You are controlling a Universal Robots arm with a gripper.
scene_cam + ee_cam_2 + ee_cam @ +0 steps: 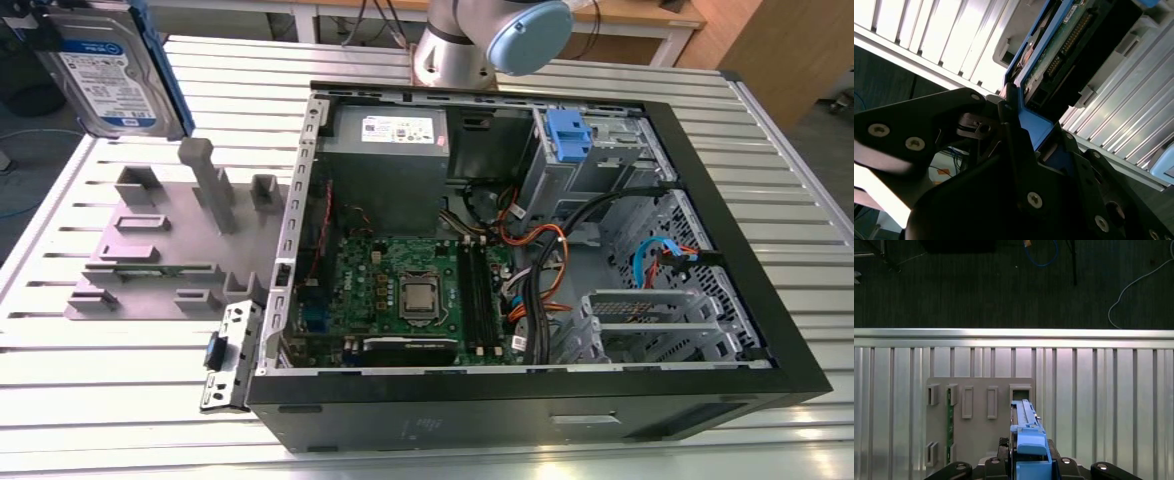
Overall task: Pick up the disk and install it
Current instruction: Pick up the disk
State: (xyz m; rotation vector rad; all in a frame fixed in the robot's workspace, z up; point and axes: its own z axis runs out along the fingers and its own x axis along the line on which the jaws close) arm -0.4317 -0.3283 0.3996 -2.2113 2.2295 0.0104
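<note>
Gripper [1029, 462] clamped on edge of the disk [104, 70], exterior view's upper left; narrow grip could let it pivot, slip.

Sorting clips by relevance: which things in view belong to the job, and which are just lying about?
Job: disk, held in the pincer; open computer case.
Lying about: grey rack; power box; cables; slatted table.

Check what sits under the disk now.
In the first wrist view, the grey slotted fixture on the slatted table lies under the disk, which the gripper holds. The patch straight beneath it is covered.
</note>
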